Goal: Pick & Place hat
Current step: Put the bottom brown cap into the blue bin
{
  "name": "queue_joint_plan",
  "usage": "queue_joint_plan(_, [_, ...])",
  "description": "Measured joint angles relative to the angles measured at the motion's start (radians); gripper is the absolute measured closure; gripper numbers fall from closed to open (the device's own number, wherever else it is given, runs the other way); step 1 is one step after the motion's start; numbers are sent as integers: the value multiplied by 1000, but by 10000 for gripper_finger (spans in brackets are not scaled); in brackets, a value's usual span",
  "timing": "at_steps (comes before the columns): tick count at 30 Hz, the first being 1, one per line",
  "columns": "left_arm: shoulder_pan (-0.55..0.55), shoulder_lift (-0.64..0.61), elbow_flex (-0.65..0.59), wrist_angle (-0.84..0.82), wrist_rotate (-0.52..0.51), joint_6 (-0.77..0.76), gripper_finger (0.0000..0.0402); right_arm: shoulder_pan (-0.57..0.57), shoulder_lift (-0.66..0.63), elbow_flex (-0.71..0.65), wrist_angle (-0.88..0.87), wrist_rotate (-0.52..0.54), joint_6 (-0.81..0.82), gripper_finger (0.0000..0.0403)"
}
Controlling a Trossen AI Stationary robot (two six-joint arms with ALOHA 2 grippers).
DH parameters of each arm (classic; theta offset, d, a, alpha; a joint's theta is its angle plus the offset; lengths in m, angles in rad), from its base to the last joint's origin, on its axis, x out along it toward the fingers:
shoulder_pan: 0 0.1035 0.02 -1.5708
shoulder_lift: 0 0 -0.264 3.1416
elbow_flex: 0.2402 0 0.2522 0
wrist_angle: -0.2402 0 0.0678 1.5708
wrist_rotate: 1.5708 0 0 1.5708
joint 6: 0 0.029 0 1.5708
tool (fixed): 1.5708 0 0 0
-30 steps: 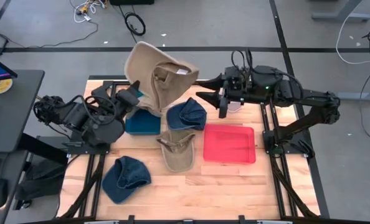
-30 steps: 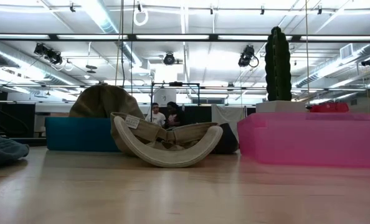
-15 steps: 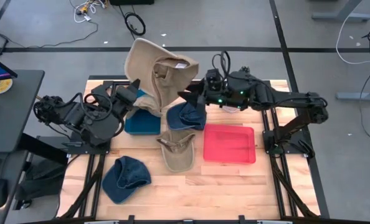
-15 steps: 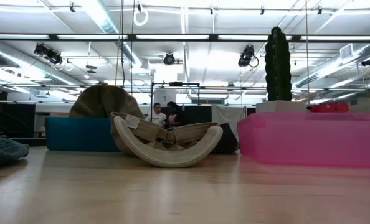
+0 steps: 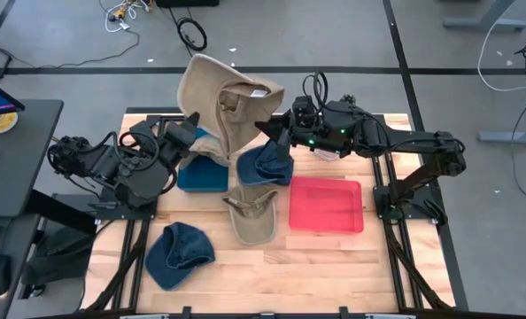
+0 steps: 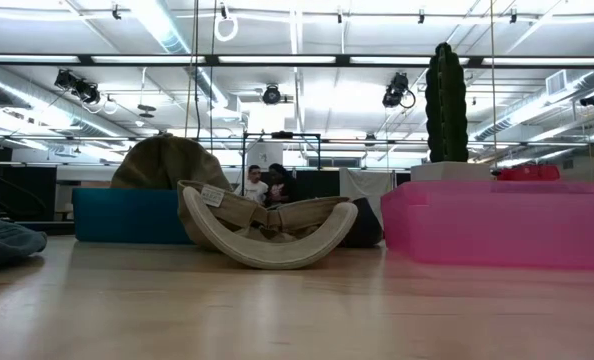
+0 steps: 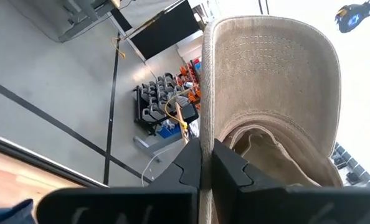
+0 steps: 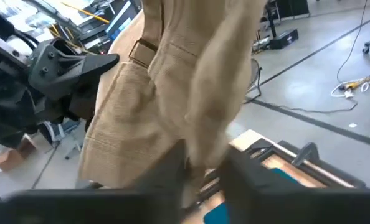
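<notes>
Tan fabric dominates the upper middle of the high view: a tan hat held up above the worktop, its brim raised toward the top of the frame. The left gripper, reaching in from the left of the frame, has its fingers pressed together on the edge of the brim, as the left wrist view shows with the cloth running up between the two dark tips. The right gripper comes in from the right of the frame and meets the hat's other side; in the right wrist view its fingers sit either side of a hanging fold of the tan cloth, pinching it.

Below the raised hat, a blue tray sits left of centre. A dark blue hat lies just right of it, and a second tan hat lies upside down at the centre of the worktop. A red tray sits to the right. Another blue hat lies at the lower left.
</notes>
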Motion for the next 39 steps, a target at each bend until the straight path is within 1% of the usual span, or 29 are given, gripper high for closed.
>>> queue_joint_plan(1, [0, 0, 0, 0, 0, 8, 384, 0, 0, 0, 0, 0, -21, 372])
queue_joint_plan(2, [2, 0, 0, 0, 0, 19, 383, 0, 0, 0, 1, 0, -46, 384])
queue_joint_plan(5, [10, 0, 0, 0, 0, 83, 372, 0, -2, 0, 3, 8, -70, 388])
queue_joint_plan(7, [10, 0, 0, -1, 0, 157, 357, 0, -6, 0, 1, 9, -102, 394])
queue_joint_plan(11, [10, 0, 0, -1, 0, 372, 316, 0, -31, 0, -10, 60, -166, 396])
queue_joint_plan(15, [3, 0, 0, -1, 0, 596, 263, -1, -74, 0, -46, 116, -240, 396])
queue_joint_plan(17, [-5, 0, 0, -1, 1, 703, 235, -8, -99, 0, -79, 122, -275, 396])
queue_joint_plan(20, [-17, 0, 0, -1, 2, 858, 201, -23, -134, 0, -145, 101, -306, 397])
queue_joint_plan(22, [-22, 0, 0, -1, 3, 954, 183, -37, -152, 0, -199, 53, -319, 397])
queue_joint_plan(25, [-20, 0, 0, 0, 16, 1098, 168, -56, -166, 0, -292, -25, -323, 397])
queue_joint_plan(27, [-8, 0, 0, -1, 90, 1221, 165, -68, -167, 0, -356, -85, -317, 397])
queue_joint_plan(29, [15, 5, 0, -1, 214, 1382, 166, -75, -166, 0, -415, -132, -304, 397])
queue_joint_plan(31, [38, 16, 0, -1, 341, 1577, 173, -76, -161, 0, -446, -155, -296, 397])
queue_joint_plan(33, [53, 35, -3, -3, 430, 1787, 181, -76, -157, 0, -469, -188, -294, 397])
queue_joint_plan(34, [61, 44, -4, -2, 456, 1896, 185, -76, -157, 0, -478, -210, -294, 397])
queue_joint_plan(36, [71, 63, -4, 2, 476, 2099, 191, -76, -157, 0, -478, -265, -294, 397])
queue_joint_plan(39, [100, 92, -5, 45, 479, 2324, 194, -76, -155, 0, -502, -334, -294, 397])
